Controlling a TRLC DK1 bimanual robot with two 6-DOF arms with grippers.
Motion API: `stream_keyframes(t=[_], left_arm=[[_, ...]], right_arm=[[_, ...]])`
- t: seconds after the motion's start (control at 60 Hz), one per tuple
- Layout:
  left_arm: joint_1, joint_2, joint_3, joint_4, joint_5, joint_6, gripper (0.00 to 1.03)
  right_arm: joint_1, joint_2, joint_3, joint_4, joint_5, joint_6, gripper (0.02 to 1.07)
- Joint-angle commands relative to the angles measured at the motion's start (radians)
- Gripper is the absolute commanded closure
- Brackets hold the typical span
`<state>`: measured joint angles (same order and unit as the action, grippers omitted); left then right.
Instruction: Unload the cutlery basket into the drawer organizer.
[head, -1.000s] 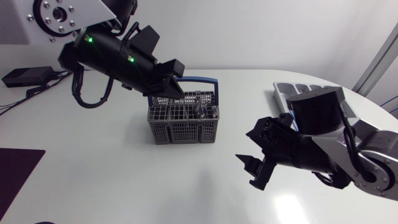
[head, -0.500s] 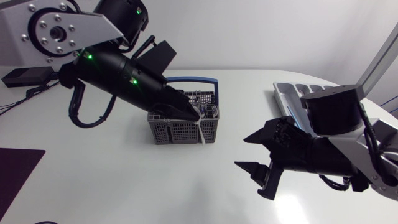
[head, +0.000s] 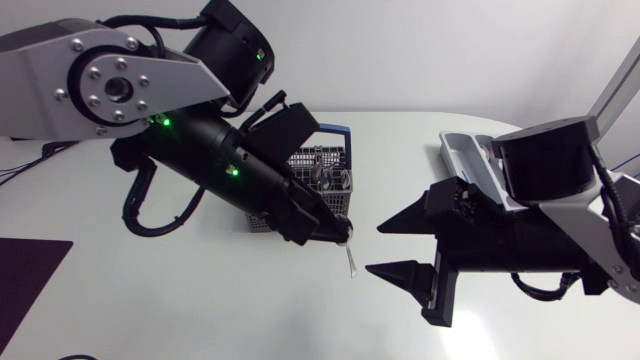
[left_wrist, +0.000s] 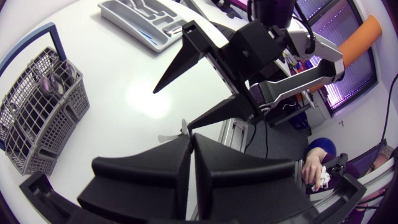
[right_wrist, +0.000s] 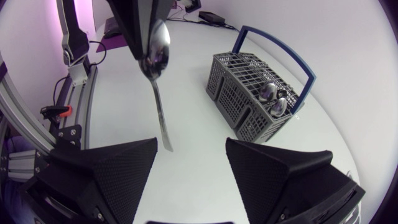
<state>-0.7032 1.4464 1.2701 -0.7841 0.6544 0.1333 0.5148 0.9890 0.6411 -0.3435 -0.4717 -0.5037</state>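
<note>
My left gripper (head: 336, 233) is shut on the bowl of a silver spoon (head: 350, 257), whose handle hangs down over the table in front of the grey cutlery basket (head: 330, 178). In the right wrist view the spoon (right_wrist: 156, 68) hangs from the left gripper (right_wrist: 144, 37), its handle ending just ahead of the gap of my right gripper (right_wrist: 189, 165). That right gripper (head: 376, 249) stands open, its fingertips close to the spoon without touching it. More cutlery (right_wrist: 272, 94) stands in the basket (right_wrist: 249, 93). The grey drawer organizer (head: 462, 158) lies behind the right arm.
The basket (left_wrist: 40, 106) has a blue handle (head: 335, 130) arching over it. The organizer (left_wrist: 138, 22) holds some pieces. A dark mat (head: 25, 270) lies at the table's left front edge. Open white tabletop spreads below both grippers.
My left gripper has drawn the spoon up out of the basket and carried it forward and right. The right gripper has lifted and turned its open fingers toward it.
</note>
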Motion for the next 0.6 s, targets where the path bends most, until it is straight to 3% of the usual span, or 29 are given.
stream_keyframes(t=[0.0,0.2,0.5,0.583], left_arm=[[-0.012,0.005,-0.021,-0.003,0.016,0.029,1.0],[-0.019,0.029,-0.018,0.013,0.017,0.031,1.0],[-0.024,0.034,-0.017,0.022,0.019,0.029,1.0],[-0.024,0.035,-0.015,0.023,0.024,0.028,1.0]], right_arm=[[-0.001,0.016,0.032,-0.02,-0.028,0.036,0.28],[0.037,0.033,0.057,-0.029,-0.041,0.071,0.31],[0.085,0.076,0.08,-0.019,-0.042,0.097,0.48],[0.097,0.088,0.085,-0.011,-0.041,0.108,0.48]])
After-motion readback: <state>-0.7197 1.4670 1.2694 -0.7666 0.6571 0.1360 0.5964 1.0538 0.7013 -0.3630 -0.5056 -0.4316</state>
